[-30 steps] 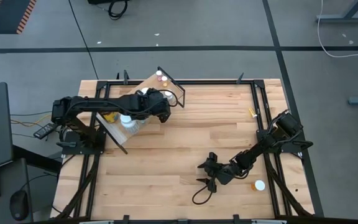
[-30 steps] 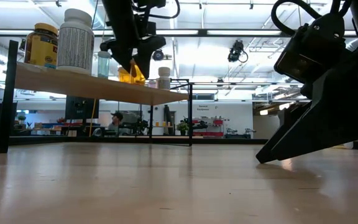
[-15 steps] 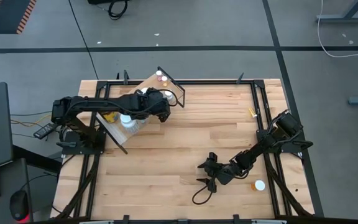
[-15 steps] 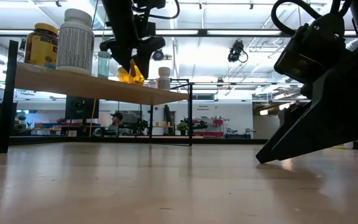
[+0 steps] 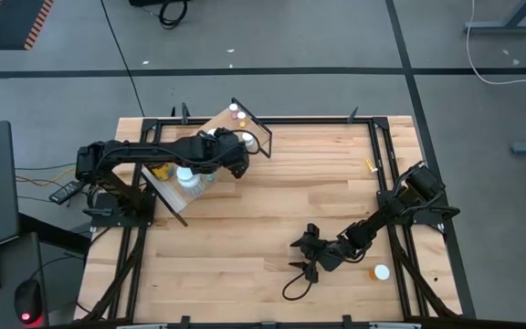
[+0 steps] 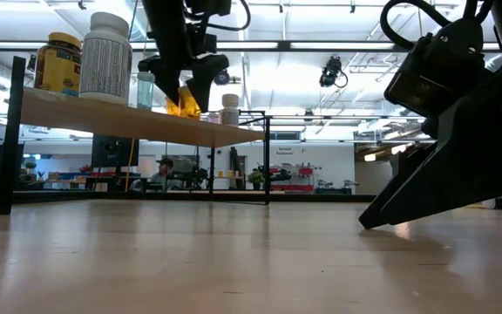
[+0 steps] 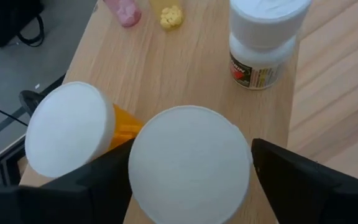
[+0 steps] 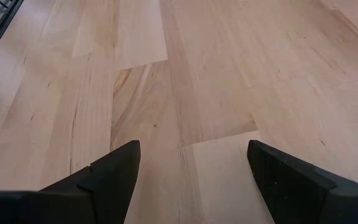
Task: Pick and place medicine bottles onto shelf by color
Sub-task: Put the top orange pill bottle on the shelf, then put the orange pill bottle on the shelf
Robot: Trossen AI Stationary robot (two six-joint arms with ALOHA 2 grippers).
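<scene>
Standing on the light plywood shelf (image 6: 129,122) are an amber jar with yellow lid (image 6: 58,63), a tall white ribbed-cap bottle (image 6: 105,58) and two orange white-capped vials (image 7: 79,137); the left gripper (image 6: 184,74) straddles one vial, fingers spread clear; right gripper (image 5: 307,259) rests on butcher-block tabletop (image 5: 272,210), fingers wide, empty.

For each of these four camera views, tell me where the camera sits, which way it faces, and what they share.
High view: above the table, looking straight down; both arms show, left end effector over the shelf, right end effector low over the tabletop.
Low view: at tabletop height, looking level into the room; the shelf and both arms show.
Left wrist view: on the left wrist, looking down at a white cap between its open fingers.
Right wrist view: on the right wrist, facing bare tabletop between open fingers.
Shared: high, low and left wrist views all show the shelf.
</scene>
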